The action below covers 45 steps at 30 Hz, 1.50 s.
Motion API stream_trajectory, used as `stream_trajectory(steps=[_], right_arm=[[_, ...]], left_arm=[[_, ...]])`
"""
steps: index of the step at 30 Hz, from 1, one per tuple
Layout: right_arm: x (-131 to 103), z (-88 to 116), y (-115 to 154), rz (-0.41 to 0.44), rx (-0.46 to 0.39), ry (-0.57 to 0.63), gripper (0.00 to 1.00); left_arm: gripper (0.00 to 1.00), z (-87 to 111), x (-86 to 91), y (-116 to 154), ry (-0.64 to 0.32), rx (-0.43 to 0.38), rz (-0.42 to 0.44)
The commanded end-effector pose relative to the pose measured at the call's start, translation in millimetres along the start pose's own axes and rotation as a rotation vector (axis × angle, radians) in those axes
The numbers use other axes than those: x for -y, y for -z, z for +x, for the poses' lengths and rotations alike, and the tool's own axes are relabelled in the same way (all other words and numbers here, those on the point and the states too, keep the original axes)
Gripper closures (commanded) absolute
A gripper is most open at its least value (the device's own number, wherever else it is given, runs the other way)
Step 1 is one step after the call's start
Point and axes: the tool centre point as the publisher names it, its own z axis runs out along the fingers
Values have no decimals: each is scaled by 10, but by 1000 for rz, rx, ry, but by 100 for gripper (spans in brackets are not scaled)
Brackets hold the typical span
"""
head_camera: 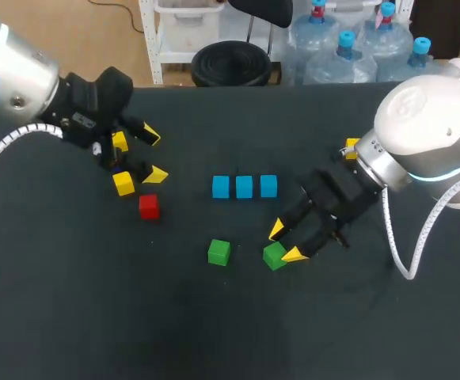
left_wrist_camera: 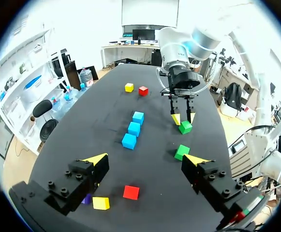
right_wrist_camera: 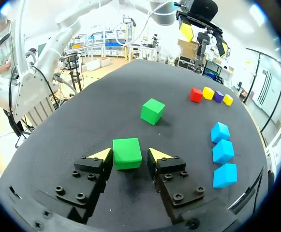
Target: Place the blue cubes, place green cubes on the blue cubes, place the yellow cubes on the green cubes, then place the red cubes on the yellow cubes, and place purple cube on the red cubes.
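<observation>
Green cube [right_wrist_camera: 127, 152] sat on the table [head_camera: 214, 332] between the fingers of the right end effector [head_camera: 286, 241]. Jaws were closed on the cube, so gripping, not just straddling. Fingers were lined up square to two opposite faces; reads as a clean pinch.

That cube lay on the robot's side of the blue row [head_camera: 244, 187], off its right end. Second green cube [head_camera: 219, 252] was on the same side of the row, nearer its left end, untouched.

Blue row: three cubes in a close-set line, nothing on top. Base layer looked done, green layer not started.

Left end effector [left_wrist_camera: 146, 159] was spread wide and empty, well left of the blue row, probably parked there to stay out of the right arm's path. By it, also left of the row: red cube [head_camera: 149, 207], yellow cube [head_camera: 123, 184], and purple cube [left_wrist_camera: 86, 198] just beside the yellow. Second yellow cube [left_wrist_camera: 129, 87] and second red cube [left_wrist_camera: 143, 90] lay past the row's right end.
</observation>
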Motion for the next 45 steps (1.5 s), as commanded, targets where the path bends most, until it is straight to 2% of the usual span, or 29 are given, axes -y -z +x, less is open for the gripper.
stream_trajectory(steps=[1, 3, 9, 12, 13, 14, 15, 16, 22, 26, 28, 29, 31, 34, 39, 45], right_arm=[[38, 30, -23, -9, 19, 9, 53], [39, 24, -28, -13, 24, 13, 53], [36, 17, -29, -19, 40, 16, 62], [32, 18, -33, -23, 52, 14, 73], [31, 18, -34, -23, 56, 13, 84], [30, 18, -34, -23, 56, 12, 89], [30, 17, -33, -23, 56, 12, 98], [32, 17, -27, -21, 55, 10, 100], [68, 21, 80, 13, 31, -41, 100], [132, 2, 213, 56, -36, -95, 100], [174, -16, 290, 89, -115, -131, 100], [197, -29, 328, 105, -126, -141, 100], [232, -76, 402, 155, -197, -158, 100], [267, -185, 512, 230, -242, -153, 100], [383, -292, 617, 305, -231, -177, 100], [638, -269, 679, 375, -198, -228, 100]], left_arm=[[0, 17, 4, 6, -4, 7, 0], [0, 17, 4, 6, -4, 7, 0], [0, 17, 4, 6, -4, 7, 0], [0, 17, 4, 6, -4, 7, 0], [0, 17, 4, 6, -4, 7, 0], [0, 17, 4, 6, -4, 7, 0], [0, 17, 4, 6, -4, 7, 0], [0, 17, 4, 6, -4, 7, 0], [0, 17, 4, 6, -4, 7, 0], [0, 17, 4, 6, -4, 7, 0], [0, 17, 4, 6, -4, 7, 0], [0, 17, 4, 6, -4, 7, 0], [0, 17, 4, 6, -4, 7, 0], [0, 17, 4, 6, -4, 7, 0], [0, 17, 4, 6, -4, 7, 0], [0, 17, 4, 6, -4, 7, 0]])
